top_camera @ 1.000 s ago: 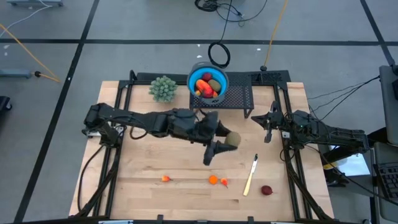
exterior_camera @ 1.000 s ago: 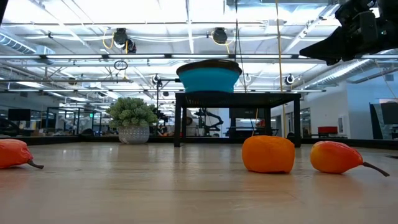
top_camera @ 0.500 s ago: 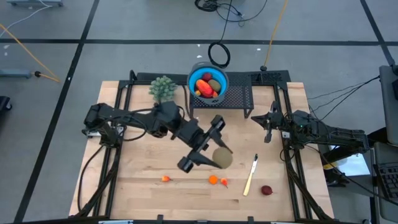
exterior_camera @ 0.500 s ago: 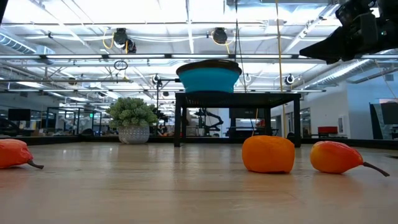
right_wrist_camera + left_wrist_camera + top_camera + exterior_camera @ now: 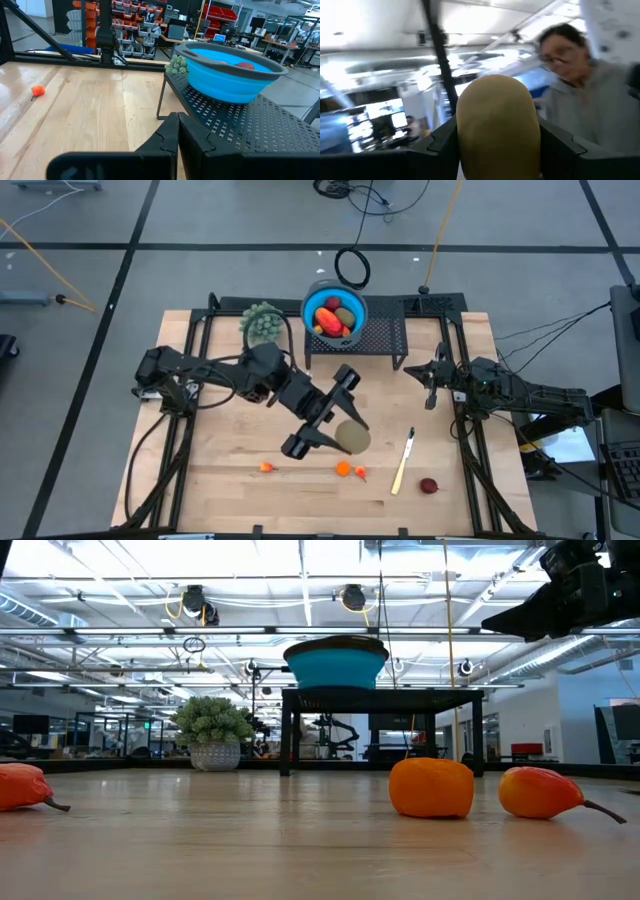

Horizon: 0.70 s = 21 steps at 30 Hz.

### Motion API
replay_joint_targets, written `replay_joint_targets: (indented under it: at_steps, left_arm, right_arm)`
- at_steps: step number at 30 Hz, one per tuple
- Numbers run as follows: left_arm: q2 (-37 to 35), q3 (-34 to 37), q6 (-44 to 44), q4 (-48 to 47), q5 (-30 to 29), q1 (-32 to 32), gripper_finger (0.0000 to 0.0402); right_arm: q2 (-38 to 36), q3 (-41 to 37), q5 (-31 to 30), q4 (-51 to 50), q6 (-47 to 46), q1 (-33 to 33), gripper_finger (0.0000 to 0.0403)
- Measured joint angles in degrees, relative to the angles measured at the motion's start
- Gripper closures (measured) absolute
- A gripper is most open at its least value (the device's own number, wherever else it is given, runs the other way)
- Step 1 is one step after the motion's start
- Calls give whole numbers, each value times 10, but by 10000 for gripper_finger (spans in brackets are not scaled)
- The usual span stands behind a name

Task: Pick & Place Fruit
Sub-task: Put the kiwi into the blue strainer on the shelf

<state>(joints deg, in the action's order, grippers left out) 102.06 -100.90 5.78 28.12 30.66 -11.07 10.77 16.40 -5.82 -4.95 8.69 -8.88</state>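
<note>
An olive-green oval toy fruit (image 5: 351, 437) is pinched in the jaws of the left gripper (image 5: 340, 430) above the middle of the wooden counter (image 5: 230, 470). Three small orange toy fruits (image 5: 343, 470) and a dark red round one (image 5: 429, 486) are seen along the near edge. The right gripper (image 5: 432, 385), jaws pressed together, is parked beside the black mesh stand (image 5: 385, 335).

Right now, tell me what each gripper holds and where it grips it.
The left gripper holds the olive-green oval fruit by its two opposite sides, above the table. The right gripper is shut, holding nothing.
</note>
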Motion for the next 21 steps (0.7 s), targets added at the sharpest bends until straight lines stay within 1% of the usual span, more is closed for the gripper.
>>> replay_joint_targets:
  at_steps: [2, 11, 13, 15, 17, 21]
  left_arm:
    - [0, 0, -20, 15, -48, -4, 199]
    - [0, 0, -161, 76, -301, -11, 199]
    - [0, 0, -192, 83, -344, -11, 199]
    - [0, 0, -221, 89, -367, -11, 199]
    - [0, 0, -239, 92, -375, -11, 199]
    - [0, 0, -245, 91, -382, -11, 199]
  right_arm:
    - [0, 0, 0, 0, 0, 0, 403]
    - [0, 0, 0, 0, 0, 0, 403]
    - [0, 0, 0, 0, 0, 0, 403]
    - [0, 0, 0, 0, 0, 0, 403]
    - [0, 0, 0, 0, 0, 0, 403]
    - [0, 0, 0, 0, 0, 0, 403]
